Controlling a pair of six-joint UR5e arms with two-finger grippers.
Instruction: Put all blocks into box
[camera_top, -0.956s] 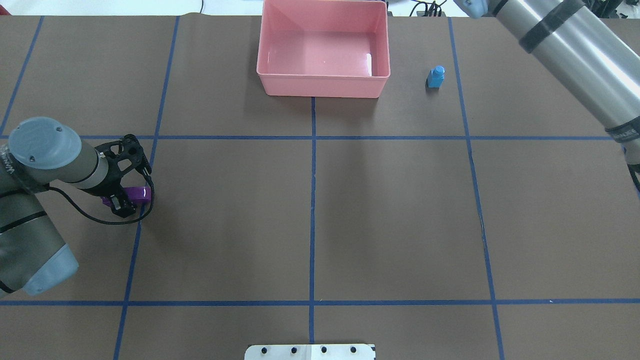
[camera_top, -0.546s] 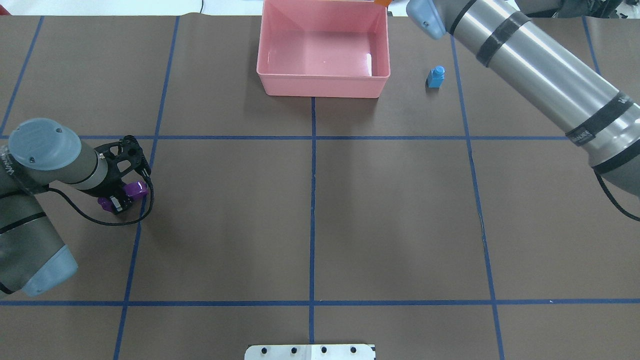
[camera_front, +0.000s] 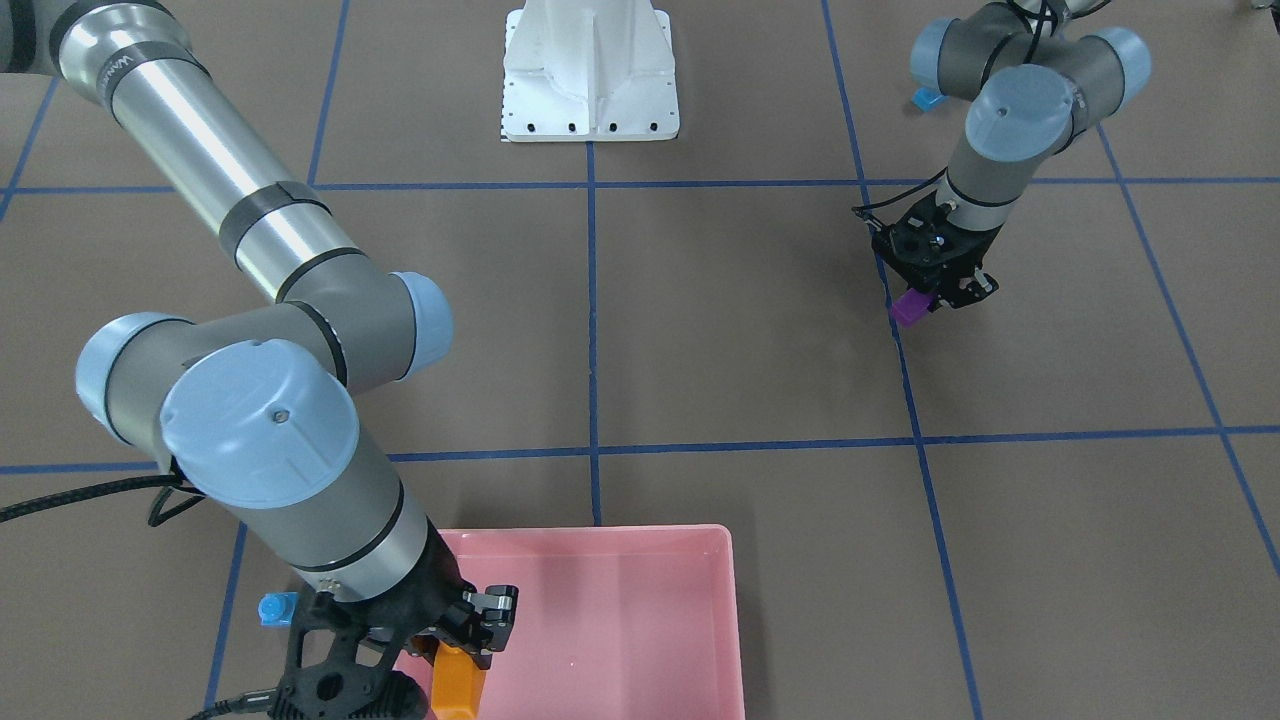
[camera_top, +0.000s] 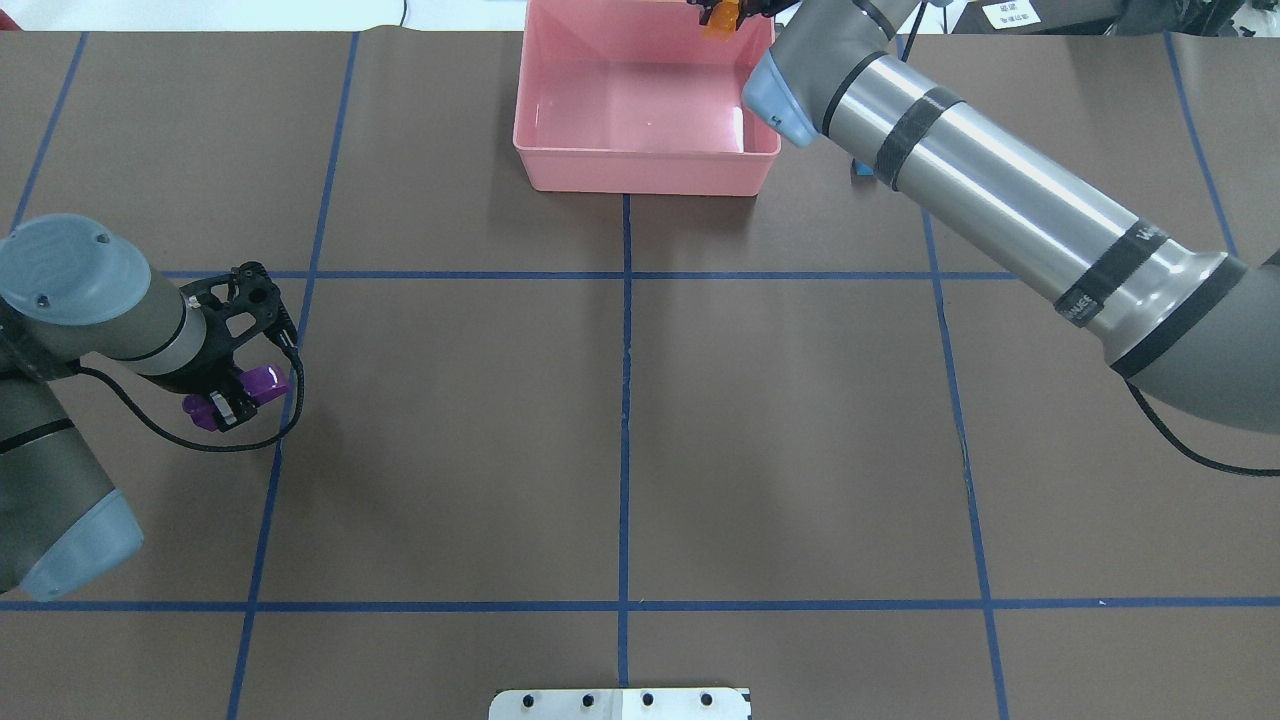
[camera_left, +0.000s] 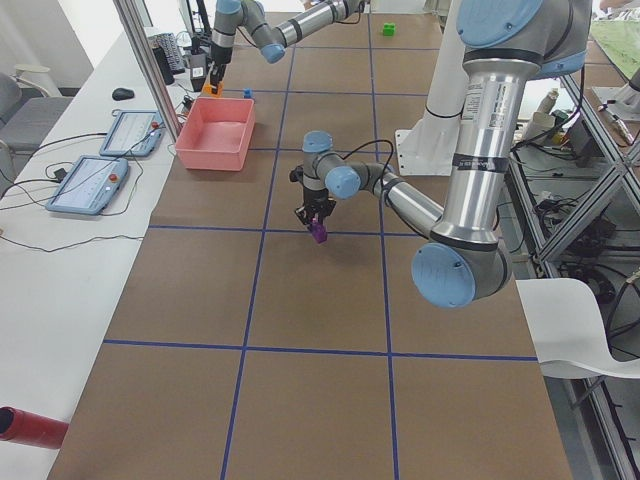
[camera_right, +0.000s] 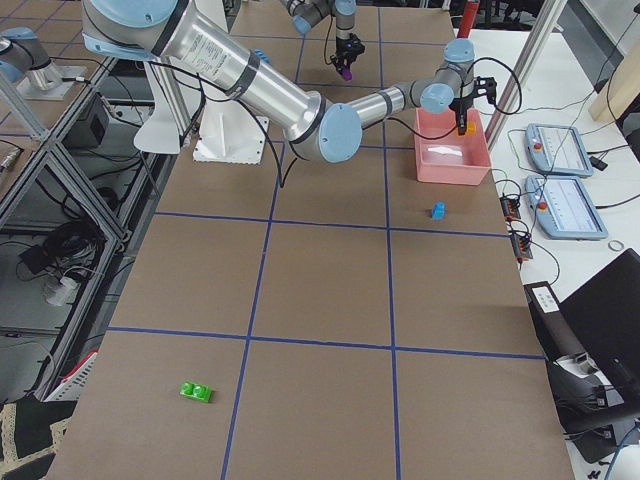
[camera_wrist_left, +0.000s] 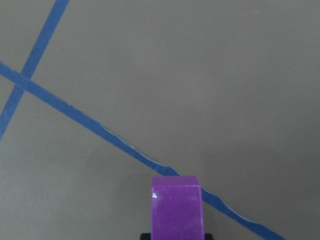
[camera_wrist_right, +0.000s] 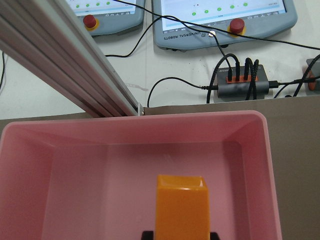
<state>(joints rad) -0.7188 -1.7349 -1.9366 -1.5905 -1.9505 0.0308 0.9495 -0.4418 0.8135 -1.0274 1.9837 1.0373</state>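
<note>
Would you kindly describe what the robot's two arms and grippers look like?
The left arm and right arm are silver-grey tubes with pale blue joint caps and black bands. The left gripper and right gripper are black, open-framed, each trailing a black cable.

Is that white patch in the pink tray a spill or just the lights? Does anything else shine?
Likely glare: in the exterior right view it lies on the glossy floor of the shallow pink plastic box. In the overhead view the long purple plastic brick carries a white highlight; the left wrist view shows a tiny one too.
</note>
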